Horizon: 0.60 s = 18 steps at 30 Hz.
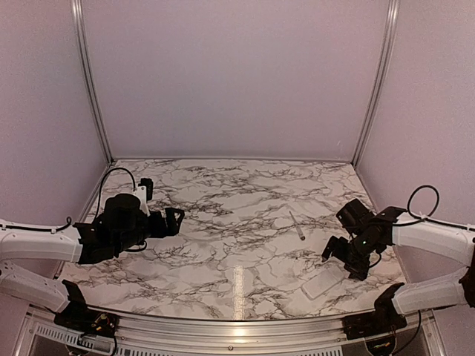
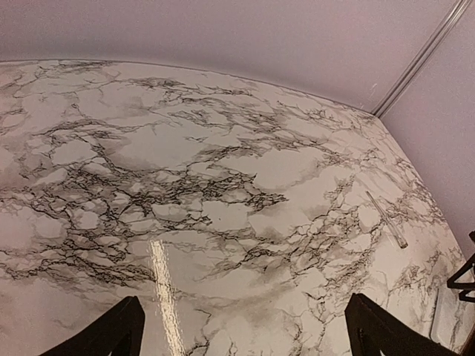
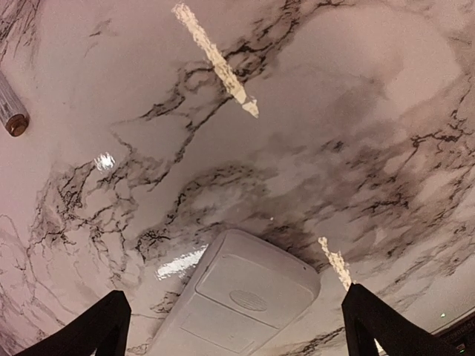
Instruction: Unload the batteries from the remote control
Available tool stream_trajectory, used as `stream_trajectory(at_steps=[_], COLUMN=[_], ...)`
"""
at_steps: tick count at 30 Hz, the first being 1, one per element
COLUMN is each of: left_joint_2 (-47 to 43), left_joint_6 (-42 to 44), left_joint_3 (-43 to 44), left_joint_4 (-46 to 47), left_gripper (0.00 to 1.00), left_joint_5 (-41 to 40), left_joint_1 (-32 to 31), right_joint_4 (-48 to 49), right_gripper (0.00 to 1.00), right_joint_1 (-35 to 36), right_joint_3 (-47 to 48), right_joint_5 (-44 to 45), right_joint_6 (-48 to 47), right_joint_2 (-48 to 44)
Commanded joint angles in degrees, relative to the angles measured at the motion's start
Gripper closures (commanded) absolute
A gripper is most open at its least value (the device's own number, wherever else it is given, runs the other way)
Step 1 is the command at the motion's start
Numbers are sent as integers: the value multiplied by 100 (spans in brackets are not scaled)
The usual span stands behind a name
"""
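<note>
**Left gripper** (image 2: 243, 319): jaws spread wide, nothing between them. It hangs over the marble table (image 1: 223, 245), and mostly bare veined surface lies ahead of its fingers, with the rod off to the right (wrist view).

**Rod** (image 2: 386, 219): thin and pale, flat on the table. It lies well ahead of the left gripper and off to its right. From the right gripper it sits to the left and further out, clear of both fingers. One end shows a brownish tip in the right wrist view.

**Remote** (image 1: 324, 282): white slab with rounded corners, flat on the table. It lies directly below the right gripper, in the gap between the two fingers. The upward face carries a panel with an oval mark. Whether a finger touches it cannot be told.

**Right gripper** (image 3: 236, 294): jaws at full spread, gripping nothing, one finger to each side of the remote.
</note>
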Motion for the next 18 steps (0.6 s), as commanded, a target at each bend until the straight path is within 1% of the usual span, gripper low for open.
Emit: stream_trajectory(at_steps=[1, 4, 5, 12, 16, 18], left_joint_2=[126, 133, 136, 77, 55, 46], left_joint_6=[99, 103, 105, 127, 139, 145], left_joint_3=[195, 199, 206, 185, 186, 184], left_joint_4=[90, 90, 90, 68, 48, 31], left_gripper=[1, 1, 1, 1, 1, 1], left_joint_5=[-28, -11, -10, -19, -44, -81], left_joint_1=[-35, -35, -30, -33, -36, -37], right_joint_4=[-63, 88, 164, 328, 421, 377], right_gripper=[2, 2, 5, 11, 18, 20], right_joint_1=[60, 60, 60, 60, 61, 62], right_joint_3=[154, 48, -5, -62, -81, -66], right_joint_5=[314, 260, 200, 117, 88, 121], right_joint_6=[221, 245, 246, 210, 182, 186], right_joint_2=[45, 86, 119, 427, 588, 658])
